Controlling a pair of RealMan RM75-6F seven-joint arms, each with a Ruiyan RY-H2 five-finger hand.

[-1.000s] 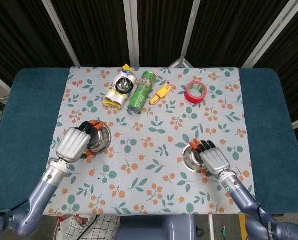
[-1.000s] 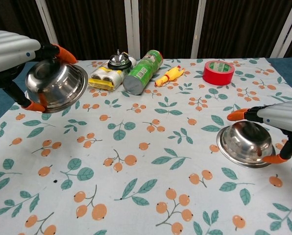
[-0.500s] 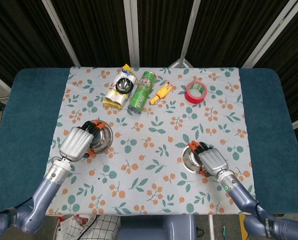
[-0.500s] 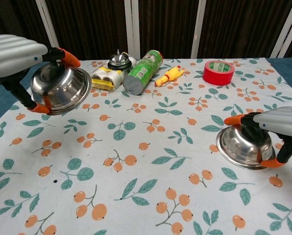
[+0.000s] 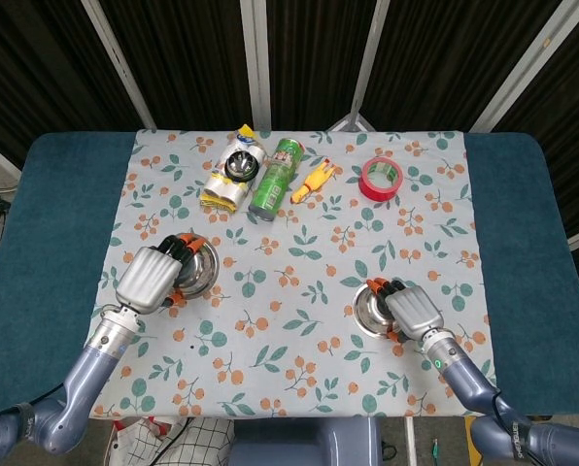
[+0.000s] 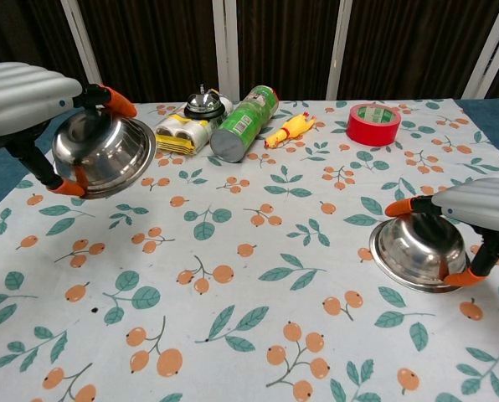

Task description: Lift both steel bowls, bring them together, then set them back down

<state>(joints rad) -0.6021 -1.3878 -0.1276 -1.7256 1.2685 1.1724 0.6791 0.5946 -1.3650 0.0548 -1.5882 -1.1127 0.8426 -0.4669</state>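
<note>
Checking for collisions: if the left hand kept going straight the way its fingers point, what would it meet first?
Probably the pack of white rolls under the bell; left hand, gripping a steel bowl, is raised, so it may pass above.

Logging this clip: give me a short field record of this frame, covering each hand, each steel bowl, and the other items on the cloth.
left hand: grips the left steel bowl, raised off the cloth and tilted
right hand: grips the right steel bowl, low over the tablecloth; contact unclear
bowls: far apart, not brought together
back row: call bell atop pack of white rolls, green can lying down, rubber chicken, red tape roll
</note>
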